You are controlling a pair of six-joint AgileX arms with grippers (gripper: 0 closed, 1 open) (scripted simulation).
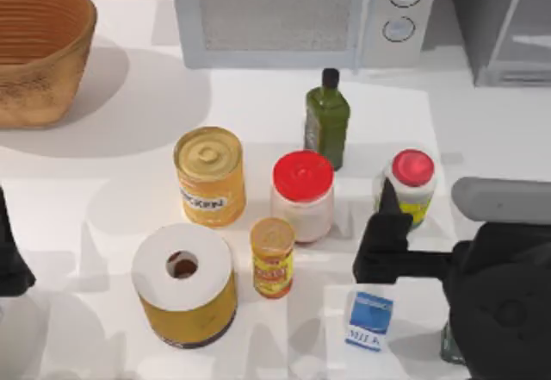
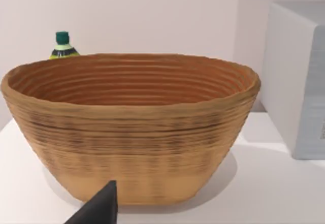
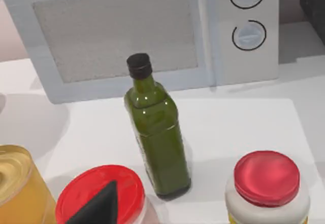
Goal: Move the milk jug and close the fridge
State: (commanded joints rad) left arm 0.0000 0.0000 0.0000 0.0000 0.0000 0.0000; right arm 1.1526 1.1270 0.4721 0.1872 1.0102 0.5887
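The milk jug stands upright at the near right of the white tabletop, blue top up and the lettering on its white lower half facing the near edge. Just beside it, to the right and slightly farther back, the right gripper of the AgileX pair hovers apart from the carton, its dark finger pointing toward the far side; whether its jaws are spread or pressed together cannot be told. The left gripper sits parked at the near left edge, and its jaws likewise cannot be read. Near centre-left stands a large paper-topped yellow can, with a small yellow can just right of it. Behind these are a taller yellow can and a white jar with red lid; a second red-lidded jar stands to the right, just beyond the right gripper. Farther back a green bottle with a black cap stands upright. At the far left sits a woven basket, at far centre the white microwave with two round knobs, and at the far right corner the grey fridge.
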